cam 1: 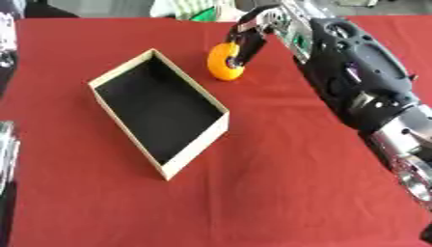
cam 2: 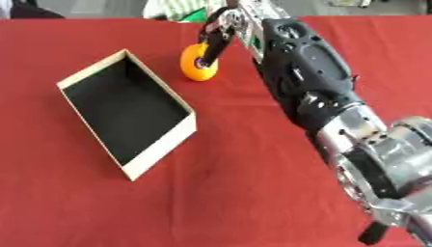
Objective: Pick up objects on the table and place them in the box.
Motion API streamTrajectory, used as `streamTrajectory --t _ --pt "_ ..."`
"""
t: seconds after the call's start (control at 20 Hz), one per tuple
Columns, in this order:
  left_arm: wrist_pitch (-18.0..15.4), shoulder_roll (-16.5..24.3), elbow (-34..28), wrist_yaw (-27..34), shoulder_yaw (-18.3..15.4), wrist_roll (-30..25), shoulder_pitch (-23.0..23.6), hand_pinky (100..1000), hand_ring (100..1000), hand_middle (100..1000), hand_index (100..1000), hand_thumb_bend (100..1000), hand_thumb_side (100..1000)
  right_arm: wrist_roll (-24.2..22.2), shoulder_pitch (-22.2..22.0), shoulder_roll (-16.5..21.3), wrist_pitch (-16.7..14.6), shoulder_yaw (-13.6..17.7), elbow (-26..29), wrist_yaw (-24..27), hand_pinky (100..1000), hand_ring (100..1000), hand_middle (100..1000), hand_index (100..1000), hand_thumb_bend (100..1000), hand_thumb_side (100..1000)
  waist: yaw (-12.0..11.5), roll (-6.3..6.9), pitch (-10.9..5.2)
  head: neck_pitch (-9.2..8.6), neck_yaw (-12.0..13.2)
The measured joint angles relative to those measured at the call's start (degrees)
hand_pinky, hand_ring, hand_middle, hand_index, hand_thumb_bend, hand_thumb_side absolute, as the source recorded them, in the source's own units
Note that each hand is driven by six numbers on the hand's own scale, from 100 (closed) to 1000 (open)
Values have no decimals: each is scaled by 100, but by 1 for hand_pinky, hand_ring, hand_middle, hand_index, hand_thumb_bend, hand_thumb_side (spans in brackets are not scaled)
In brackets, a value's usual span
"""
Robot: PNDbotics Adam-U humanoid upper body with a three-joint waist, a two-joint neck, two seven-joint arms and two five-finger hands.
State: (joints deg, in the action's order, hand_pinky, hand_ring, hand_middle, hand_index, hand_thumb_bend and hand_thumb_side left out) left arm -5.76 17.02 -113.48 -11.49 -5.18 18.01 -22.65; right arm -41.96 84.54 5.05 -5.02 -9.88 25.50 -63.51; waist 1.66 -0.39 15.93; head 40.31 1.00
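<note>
Robot hand (cam 1: pixel 253 36) fingers touching orange ball (cam 1: pixel 222 63), beside box (cam 1: pixel 108 79).

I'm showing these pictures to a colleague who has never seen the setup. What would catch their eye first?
The big black and silver right arm sweeps in from the lower right across the red tablecloth. At its far end the right hand touches its open fingers to an orange ball near the table's far edge. Just left of the ball lies an open wooden box with a black inside, holding nothing.
</note>
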Motion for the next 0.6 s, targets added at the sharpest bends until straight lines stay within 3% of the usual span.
streamTrajectory --t 0.05,0.1,0.15,0.25,0.6 --pt "0 -16 0 5 0 0 0 515 633 666 830 341 546 71 -15 -16 3 1 0 1 902 842 735 900 100 411 -2 3 0 0 0" --pt "0 -29 0 8 0 0 0 515 633 666 831 341 546 144 -22 -23 14 1 1 6 899 838 726 893 100 397 -3 7 0 0 0" --pt "0 -33 0 11 0 0 0 515 633 666 830 340 546 217 -27 -23 25 1 4 9 883 805 643 841 100 215 -3 10 0 0 0" --pt "0 -33 0 17 0 0 0 515 633 665 829 337 545 382 -33 -22 94 -4 63 6 860 763 584 793 100 100 -3 11 0 0 0" --pt "1 -34 0 36 0 -4 0 514 632 665 828 328 542 954 -35 -21 579 -49 470 -139 791 652 521 730 100 100 -1 12 0 0 -1"
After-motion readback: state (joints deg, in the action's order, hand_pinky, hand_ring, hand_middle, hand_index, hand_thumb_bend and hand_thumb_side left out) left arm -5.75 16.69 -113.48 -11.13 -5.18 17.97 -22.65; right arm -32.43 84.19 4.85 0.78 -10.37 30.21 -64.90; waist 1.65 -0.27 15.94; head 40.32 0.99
